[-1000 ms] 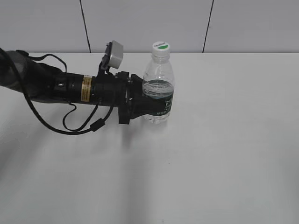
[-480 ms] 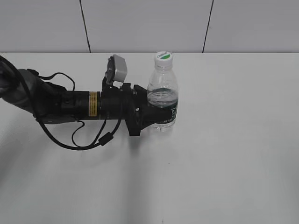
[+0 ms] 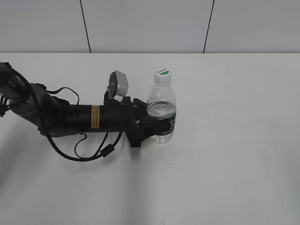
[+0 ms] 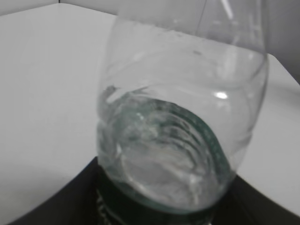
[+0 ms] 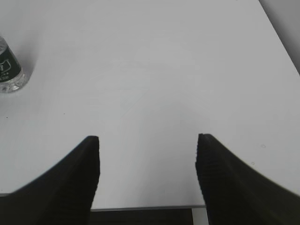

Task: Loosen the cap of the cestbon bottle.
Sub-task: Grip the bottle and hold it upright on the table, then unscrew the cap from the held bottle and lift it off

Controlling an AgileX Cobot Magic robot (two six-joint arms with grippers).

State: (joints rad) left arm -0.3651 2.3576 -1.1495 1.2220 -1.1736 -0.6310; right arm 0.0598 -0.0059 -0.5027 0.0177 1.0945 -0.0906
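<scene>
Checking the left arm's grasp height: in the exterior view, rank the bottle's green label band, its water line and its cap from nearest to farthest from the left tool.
1. Green label band: low on the cestbon bottle, gripped by the left tool.
2. Water line: just above the band.
3. Cap: on top, farthest.

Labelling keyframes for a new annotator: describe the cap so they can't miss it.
On the white table, look just right of centre where the left gripper clamps the cestbon bottle at its dark green label band. The cap sits at the very top of that upright bottle. It is small, round and white with a green mark on its top, the only such piece in the scene.
</scene>
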